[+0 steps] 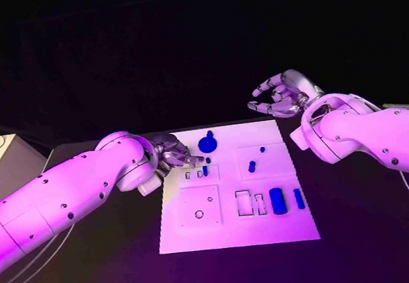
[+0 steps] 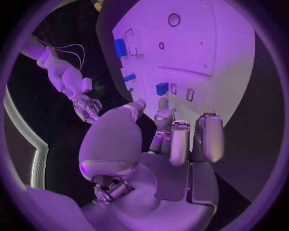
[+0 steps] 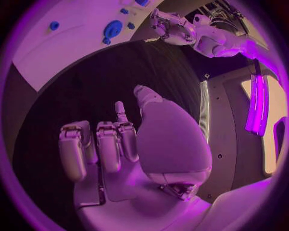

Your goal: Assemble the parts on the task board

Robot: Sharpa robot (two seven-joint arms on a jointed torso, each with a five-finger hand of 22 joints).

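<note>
Look first at the flat white task board (image 1: 238,232) lying on the black tabletop (image 1: 379,246). Its near edge is bare. A little farther in, you see a row of slots, and two long blue block parts (image 1: 277,201) sit just to the right of them, so that bit doesn't look done. The square plate with a small round hole (image 1: 199,214) beside them has nothing in it.

Farther up the board, your left robot hand (image 1: 173,152) reaches in from the board's left edge. Its fingers hang just over a small blue peg (image 2: 162,88) by two small slots, likely to seat it. I cannot tell if it pinches anything.

At the board's far edge stands a round blue knob part (image 1: 208,142).

Past the far right corner, your right robot hand (image 1: 281,96) waits in the air, fingers curled, holding nothing.
</note>
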